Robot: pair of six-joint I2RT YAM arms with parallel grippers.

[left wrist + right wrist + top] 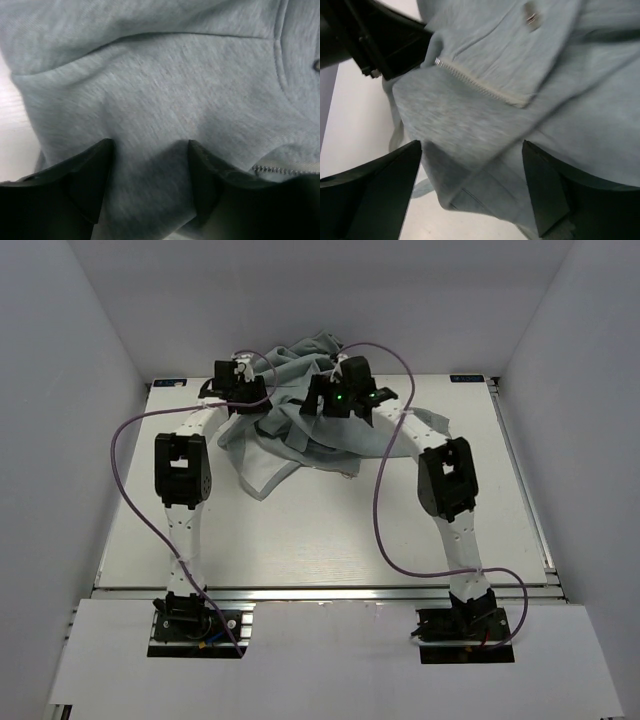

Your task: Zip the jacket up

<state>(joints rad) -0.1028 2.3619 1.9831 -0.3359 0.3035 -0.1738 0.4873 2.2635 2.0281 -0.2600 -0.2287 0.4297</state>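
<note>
Top external view: the soft grey-green fleece jacket (290, 435) lies crumpled in a heap at the 12 o'clock end of the white worktop (320, 540), with one flap trailing toward 7 o'clock. My left fingers (240, 388) sit at the heap's 10 o'clock edge. My right fingers (337, 397) are over its 1 o'clock part, with a green light (340, 397) on that wrist. From up here I cannot tell how either pair stands. Thin purple cables (380, 500) loop from both arms back toward 6 o'clock.

Left wrist view: my black left fingers (82, 187) are spread wide with nothing pinched, and fleece fills the gap and everything toward 12 o'clock. I cannot tell whether the tips touch the cloth. A short run of silver zipper teeth (285, 169) shows at 4 o'clock, just beside the finger on that side. A curved seam (280, 70) runs down at 2 o'clock, and a strip of worktop shows at 9 o'clock.

Right wrist view: my right fingers (380, 195) are also spread apart and grip nothing, with a fold of the jacket lying between them. The zipper teeth run diagonally from 10 o'clock toward the centre, along the edge of a folded panel. A small metal snap (532, 19) sits at 1 o'clock. A black block (380, 45) of arm hardware at 10 o'clock touches the jacket where the teeth begin. Bare worktop shows at 8 o'clock.
</note>
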